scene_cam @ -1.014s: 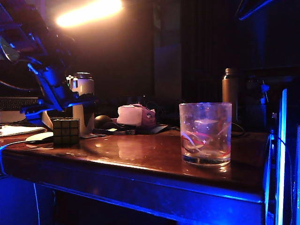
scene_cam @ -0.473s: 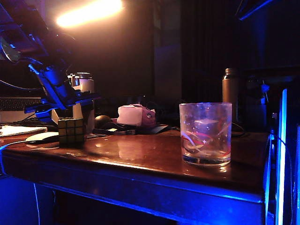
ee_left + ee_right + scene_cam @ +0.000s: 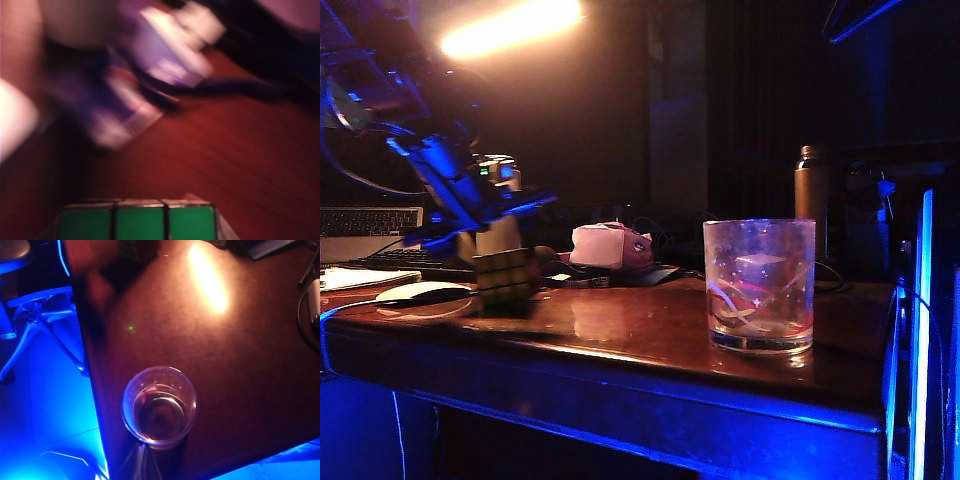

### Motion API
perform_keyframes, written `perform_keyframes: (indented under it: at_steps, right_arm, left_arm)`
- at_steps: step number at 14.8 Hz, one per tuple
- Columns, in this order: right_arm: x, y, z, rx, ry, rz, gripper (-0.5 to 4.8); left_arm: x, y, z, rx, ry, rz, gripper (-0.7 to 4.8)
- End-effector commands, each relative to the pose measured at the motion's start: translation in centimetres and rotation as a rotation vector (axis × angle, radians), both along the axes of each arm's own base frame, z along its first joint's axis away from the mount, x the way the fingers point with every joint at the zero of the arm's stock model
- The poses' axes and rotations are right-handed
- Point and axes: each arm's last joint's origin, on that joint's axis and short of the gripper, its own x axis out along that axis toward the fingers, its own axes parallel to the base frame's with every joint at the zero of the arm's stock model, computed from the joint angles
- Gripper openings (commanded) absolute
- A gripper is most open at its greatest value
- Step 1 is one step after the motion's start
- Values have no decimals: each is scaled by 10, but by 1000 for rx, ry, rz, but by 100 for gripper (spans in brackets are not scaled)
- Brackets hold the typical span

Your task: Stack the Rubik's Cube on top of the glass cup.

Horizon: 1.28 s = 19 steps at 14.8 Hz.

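The Rubik's Cube [image 3: 502, 279] hangs tilted just above the left part of the brown table [image 3: 640, 330], with my left gripper [image 3: 496, 252] shut on it from above. In the blurred left wrist view only a row of its green tiles [image 3: 137, 224] shows, and the fingers do not. The glass cup [image 3: 758, 285], clear with red and white swirls, stands upright and empty near the table's front right corner, well to the right of the cube. The right wrist view looks straight down into the glass cup [image 3: 159, 406]. My right gripper shows partly at the top right edge of the exterior view.
Behind the cube stand a white jar [image 3: 499, 180], a pink-white bundle [image 3: 608, 245], a keyboard [image 3: 370, 220] and a mouse [image 3: 415, 292]. A dark bottle [image 3: 810, 195] rises behind the cup. The table edge [image 3: 95, 390] runs close beside the cup, with a chair base [image 3: 35, 322] below.
My left gripper closed on the cube, tilted it off the table and carried it to the right, toward the cup. The cup has not moved.
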Motion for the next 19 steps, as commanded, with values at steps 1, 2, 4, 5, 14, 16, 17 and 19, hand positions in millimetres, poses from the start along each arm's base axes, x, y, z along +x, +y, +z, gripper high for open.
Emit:
perform_keyframes:
  at_steps: [1, 2, 4, 5, 14, 16, 17, 19]
  right_arm:
    - [0, 0, 3, 16, -21, -1, -1]
    - [1, 0, 3, 17, -23, -1, -1]
    - [1, 1, 3, 18, -26, -1, -1]
    - [2, 1, 4, 20, -30, -2, -1]
    - [12, 4, 2, -5, -62, -44, -1]
    - [14, 6, -2, -21, -31, -43, -1]
    - [16, 7, -8, -45, 14, -40, -1]
    - [17, 8, -22, -86, 96, -32, -1]
  left_arm:
    - [0, -15, 13, -6, -65, -135, 205]
    - [-1, -20, 18, -7, -68, -163, 205]
    - [2, -26, 33, -13, -89, -220, 205]
    - [3, -29, 42, -25, -94, -260, 205]
    - [-45, -66, 135, -83, -152, -693, 174]
    - [-60, -78, 144, -103, -150, -760, 174]
    - [-67, -84, 147, -129, -143, -804, 174]
    - [-80, -97, 149, -152, -118, -865, 174]
